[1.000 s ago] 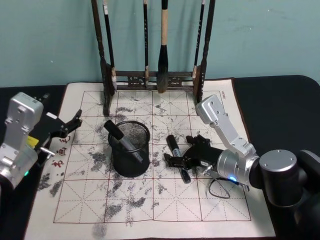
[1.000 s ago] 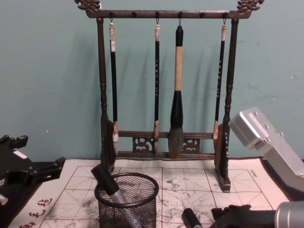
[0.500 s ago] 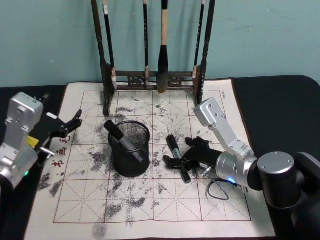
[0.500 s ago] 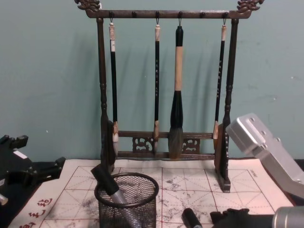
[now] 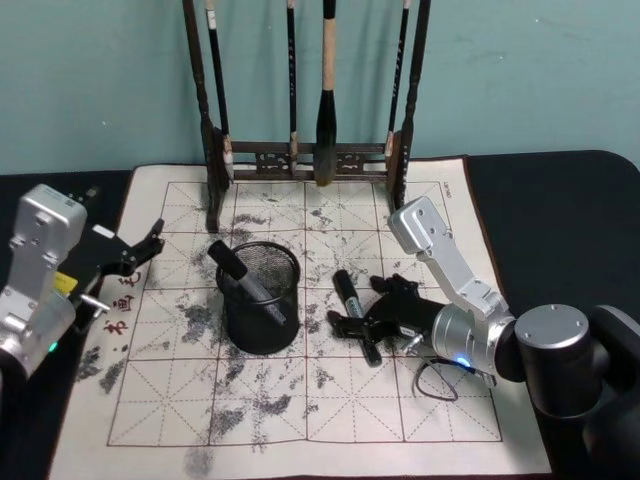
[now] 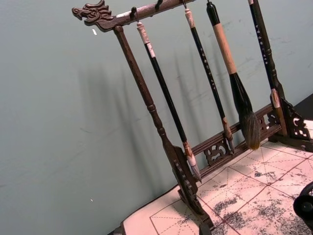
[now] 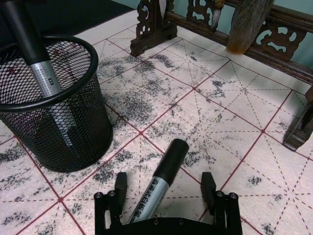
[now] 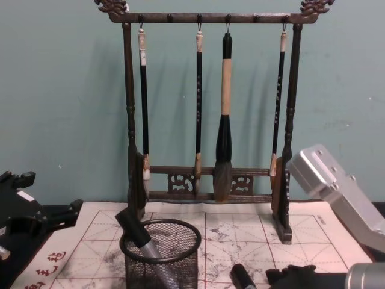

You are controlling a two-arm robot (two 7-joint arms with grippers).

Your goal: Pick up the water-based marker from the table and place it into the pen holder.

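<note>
From the head view, the right gripper [image 5: 362, 324] lay low over the grid-lined white practice sheet [image 5: 330, 410] at the middle of the desk. Its fingers were apart on either side of the black-capped, grey-barrelled water-based marker [image 5: 352, 305], which rested flat just beside the black round wire-mesh pen holder [image 5: 258, 300]. The left gripper [image 5: 140, 250] sat parked by the desk's left edge, fingers apart. The left wrist view faced the tall dark wooden brush rack [image 6: 166, 142] at the back edge. In the right wrist view the fingers [image 7: 120, 185] straddled the barrel without touching. I'd judge the gripper should settle lower, centre itself, and close square behind the cap, lest the marker roll. In the chest view the holder [image 8: 159, 253] already held another black-capped marker [image 8: 139, 238]. Against a second earlier, the right arm had sunk and crept towards the marker; all else sat unmoved.
</note>
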